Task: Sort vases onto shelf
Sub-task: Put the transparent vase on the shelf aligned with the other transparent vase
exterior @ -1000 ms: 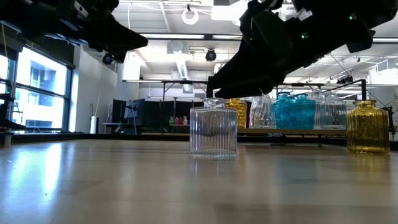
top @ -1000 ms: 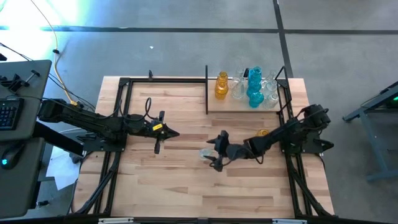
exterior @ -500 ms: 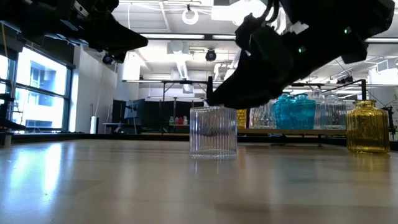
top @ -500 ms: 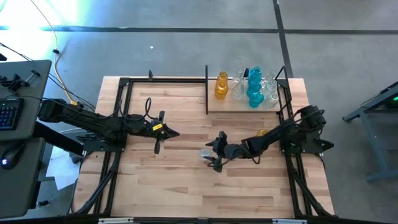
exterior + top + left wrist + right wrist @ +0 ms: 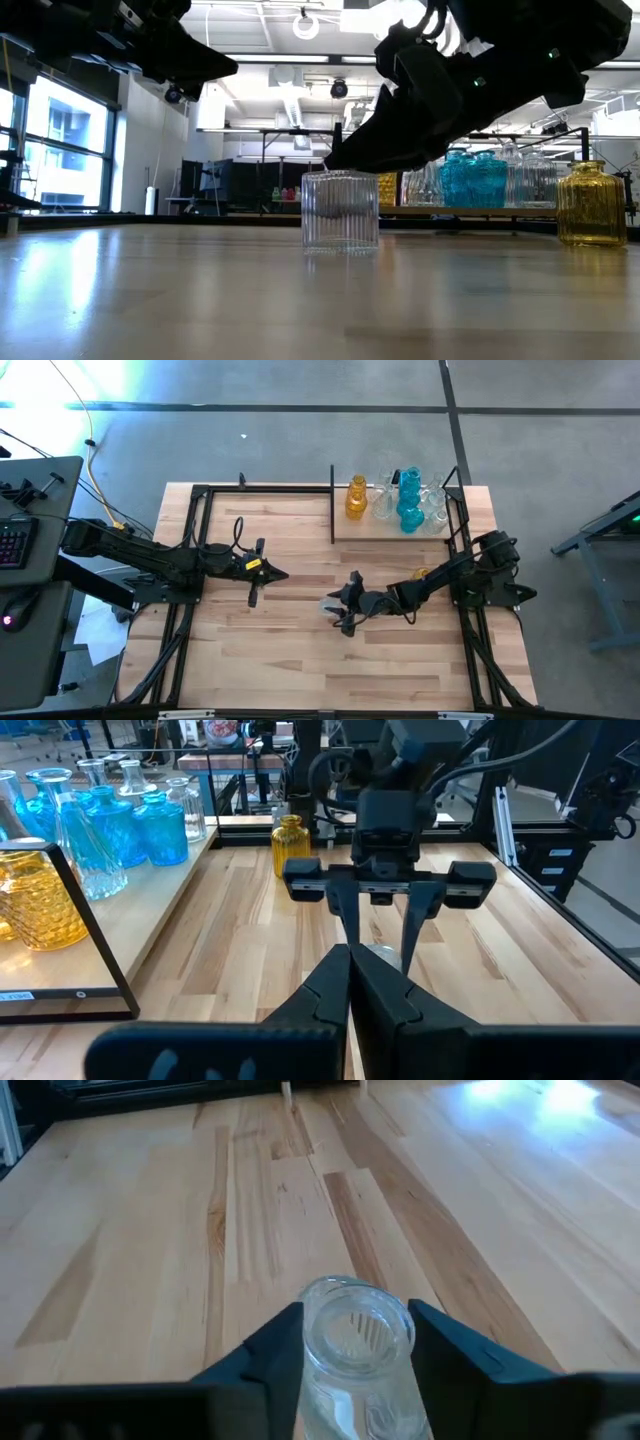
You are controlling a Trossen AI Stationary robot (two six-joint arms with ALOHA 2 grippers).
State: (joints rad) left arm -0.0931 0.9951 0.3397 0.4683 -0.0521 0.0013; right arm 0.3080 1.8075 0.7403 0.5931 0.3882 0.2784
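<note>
Overhead, the light-wood tabletop [image 5: 280, 660] carries both dark arms. The right gripper [image 5: 338, 610] reaches in from the right edge to mid-table, its two fingers straddling a small clear ribbed glass vase [image 5: 331, 606] that stands on the bare wood, well apart from the shelf. The flat light-wood shelf with its thin black frame [image 5: 345, 532] lies at the far right of the table and holds a cluster of vases: an amber-yellow glass vase [image 5: 356, 498] at its left end, teal-blue glass vases [image 5: 410, 500] in the middle, and clear glass ones [image 5: 384, 502] among them. Another amber vase [image 5: 422, 573] sits on the tabletop just near of the shelf, partly under the right arm. The left gripper [image 5: 252, 597] hangs over the left half of the table, fingers pressed together on nothing.

From table height, the clear ribbed vase [image 5: 341, 211] stands upright, and the right gripper [image 5: 345, 165] comes down around its top. The squat amber vase [image 5: 592, 204] stands to the right; teal ones [image 5: 475, 178] line the shelf behind.

Through the left wrist camera, the left fingers [image 5: 330, 990] meet in a closed wedge (nothing between them), and the right arm faces them across the wood.

Through the right wrist camera, the two fingers [image 5: 272, 1345] flank the vase's round mouth [image 5: 355, 1325], close on both sides; whether they already press the glass cannot be told.
</note>
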